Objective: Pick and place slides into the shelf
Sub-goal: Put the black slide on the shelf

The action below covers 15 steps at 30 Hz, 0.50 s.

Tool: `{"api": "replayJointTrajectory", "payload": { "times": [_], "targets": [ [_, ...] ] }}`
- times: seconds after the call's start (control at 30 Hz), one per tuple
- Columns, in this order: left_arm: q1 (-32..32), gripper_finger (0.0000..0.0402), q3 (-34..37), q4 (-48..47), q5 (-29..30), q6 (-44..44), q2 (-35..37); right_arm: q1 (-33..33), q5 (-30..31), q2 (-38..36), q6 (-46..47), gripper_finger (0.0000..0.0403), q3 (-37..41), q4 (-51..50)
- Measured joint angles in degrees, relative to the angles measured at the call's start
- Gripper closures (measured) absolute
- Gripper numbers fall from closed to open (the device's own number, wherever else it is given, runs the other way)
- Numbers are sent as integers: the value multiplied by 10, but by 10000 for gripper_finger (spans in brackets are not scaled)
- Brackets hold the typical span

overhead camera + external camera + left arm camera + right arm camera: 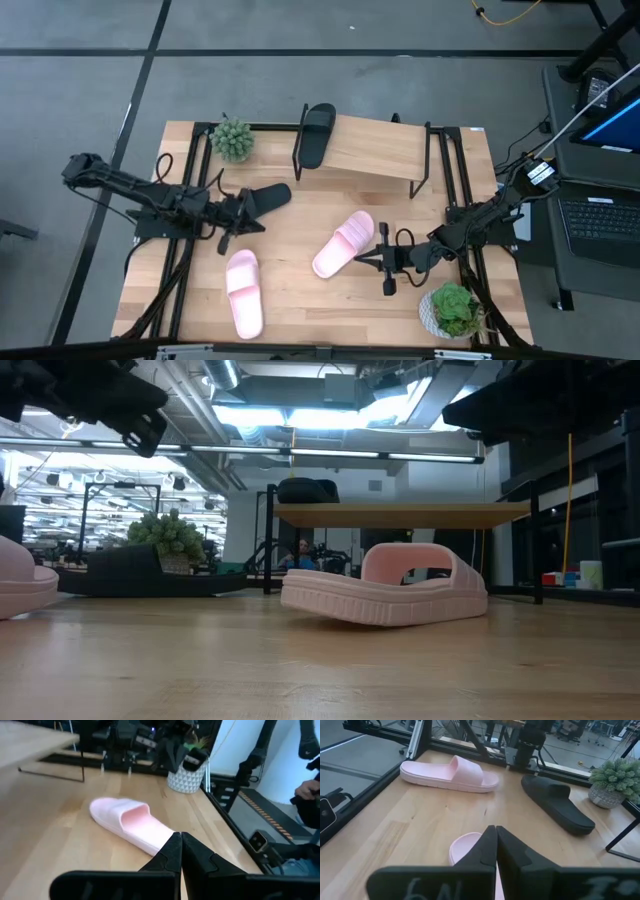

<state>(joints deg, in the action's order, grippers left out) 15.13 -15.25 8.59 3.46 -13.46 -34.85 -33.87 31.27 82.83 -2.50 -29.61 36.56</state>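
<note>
You are hovering the right gripper (pixel 383 262), fingers pressed together, beside a pink slide (pixel 344 244); descending with them shut risks shoving it. The left gripper (pixel 226 232) is also closed, empty.

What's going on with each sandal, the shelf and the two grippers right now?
Black slide on shelf: lying on the shelf's left end.
Black slide on table: flat on the table by the left gripper.
Pink slide, middle: on the table, one end raised.
Pink slide, front: flat on the table.
Shelf: standing, mostly bare.
Left gripper: shut, holding nothing.
Right gripper: shut, beside the middle pink slide.
</note>
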Motion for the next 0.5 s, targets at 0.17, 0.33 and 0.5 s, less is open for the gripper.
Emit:
{"api": "replayJointTrajectory", "payload": {
  "times": [0.17,0.33,0.5],
  "targets": [
    [59,402,0,-71,88,-70,0,0,0,0,-8,396,0,0],
    [108,402,0,-154,176,-154,0,0,0,0,-18,396,0,0],
    [145,402,0,-201,199,-224,0,3,1,0,-26,396,0,-2]
  ]
}}
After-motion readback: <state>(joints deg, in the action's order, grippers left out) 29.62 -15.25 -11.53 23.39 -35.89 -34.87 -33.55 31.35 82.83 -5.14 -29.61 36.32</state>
